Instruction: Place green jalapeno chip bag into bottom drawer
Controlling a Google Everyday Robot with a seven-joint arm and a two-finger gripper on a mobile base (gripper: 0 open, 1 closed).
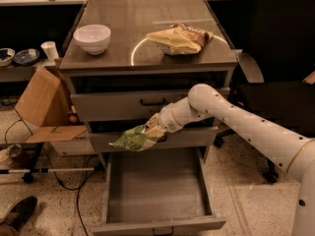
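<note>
My gripper (153, 129) is shut on the green jalapeno chip bag (133, 138) and holds it in the air in front of the middle drawer, above the back left part of the open bottom drawer (156, 193). The bag hangs to the left of the gripper, slightly drooping. The bottom drawer is pulled fully out, its flat grey tray bare, with a small dark handle at its front edge. My white arm (236, 122) reaches in from the right.
On the cabinet top (123, 53) stand a white bowl (92, 38) and a larger yellow and brown chip bag (179, 39). A cardboard box (42, 102) and cables lie to the left, a black chair (285, 58) to the right. A shoe (17, 211) shows at the bottom left.
</note>
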